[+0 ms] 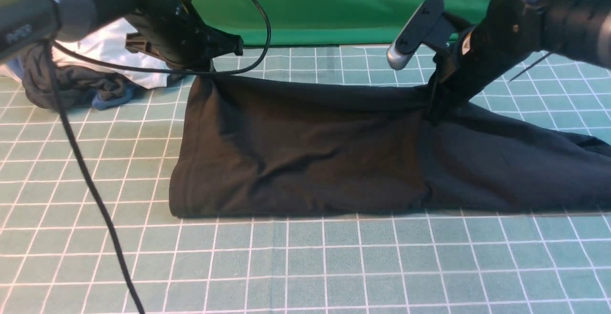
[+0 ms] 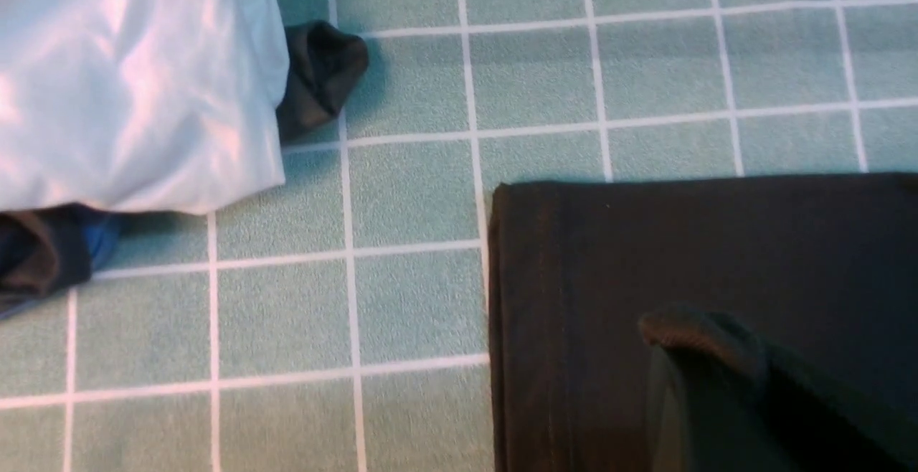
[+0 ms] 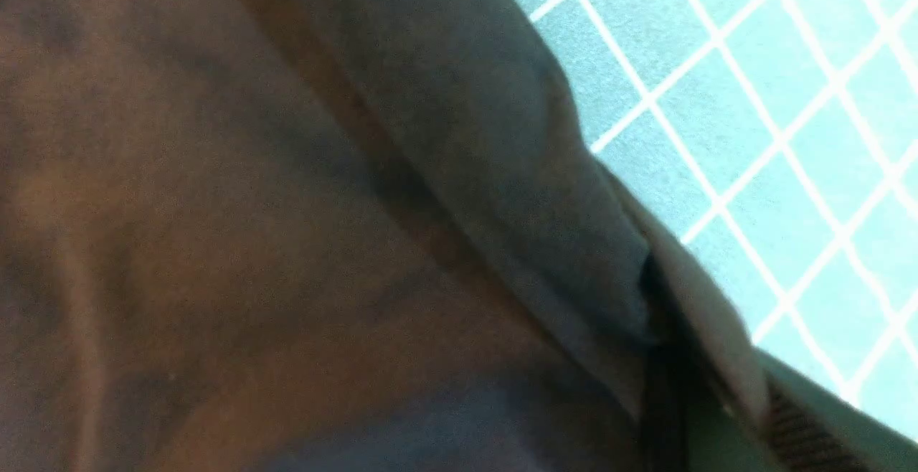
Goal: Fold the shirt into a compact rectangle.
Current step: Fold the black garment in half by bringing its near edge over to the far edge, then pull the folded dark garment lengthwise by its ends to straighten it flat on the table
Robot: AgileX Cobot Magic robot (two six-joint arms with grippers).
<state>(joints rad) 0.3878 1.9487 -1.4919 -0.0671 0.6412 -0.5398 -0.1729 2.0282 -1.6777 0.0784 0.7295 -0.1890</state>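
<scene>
"Black cable (image 1: 90, 190) hangs nearest the lens, then the bare grid of the bench (image 1: 334, 266). Where is the shirt?"

"Strung between the two sets of jaws. The shirt (image 1: 296, 156) has its far edge raised and pulled into a line from the left jaws to the right jaws. Below that line the cloth slopes down, and its near fold rests on the bench."

"Both gripping?"

"Both closed tight on dark cloth. The left jaws pinch the raised corner, and their wrist view shows a ridge of fabric caught there. The right jaws bite the same edge further along."

"How far along, would you say?"

"Midway, I judge. The body looks doubled, with a straight side edge below the left jaws. Beyond the right jaws a long stretch trails loose on the bench, so no compact rectangle yet — the raised edge has to be laid over and that tail folded in."

"Anything else about?"

"A white garment (image 2: 129, 77) and a dark grey garment (image 1: 71, 87), bunched outside the left jaws — apart from the shirt."
</scene>
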